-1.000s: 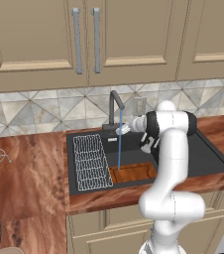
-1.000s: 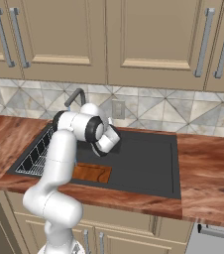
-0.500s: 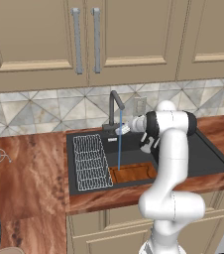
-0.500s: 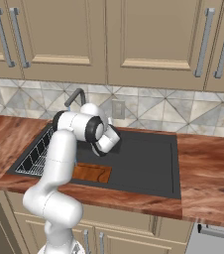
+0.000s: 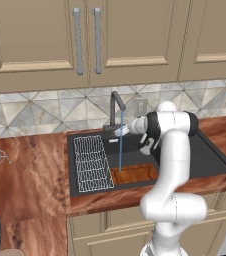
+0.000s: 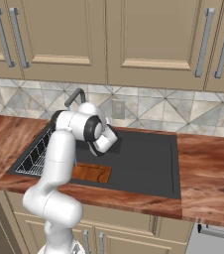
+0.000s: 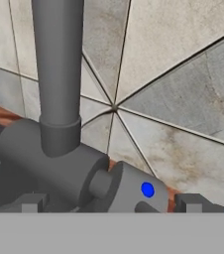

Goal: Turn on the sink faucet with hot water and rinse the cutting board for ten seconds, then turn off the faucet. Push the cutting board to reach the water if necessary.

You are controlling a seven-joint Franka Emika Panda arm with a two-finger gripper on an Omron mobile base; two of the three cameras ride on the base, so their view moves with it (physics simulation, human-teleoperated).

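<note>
1. Sink faucet point(image 5: 116, 107): dark grey, stands at the back rim of the sink point(image 5: 212, 159), neck bent forward at the top. Base and lever fill the hand view point(image 7: 59, 163); lever cap carries a blue dot.
2. Water point(image 5: 120, 145): running. Thin light-blue stream drops straight from the spout and lands at the left end of the cutting board point(image 5: 135, 174).
3. Cutting board: lies flat on the basin floor by the front wall, just right of the white wire rack point(image 5: 91, 162). Right base view shows it point(image 6: 91, 172) partly hidden behind the arm.
4. Gripper point(image 5: 123, 130): at the faucet base, pointed toward the backsplash. In the hand view point(image 7: 109, 204) the two fingertips sit either side of the lever, spread fairly wide; contact with the lever — can't tell.
5. Sink in the right base view point(image 6: 148, 163): matte black, right part of the basin bare.
6. Surroundings: reddish-brown wood-grain countertop point(image 5: 30, 175) both sides of the sink, diamond-pattern tile backsplash point(image 5: 55, 107), beige cabinets point(image 5: 40, 40) above with vertical bar handles, wall outlet point(image 5: 141, 106) right of the faucet.
</note>
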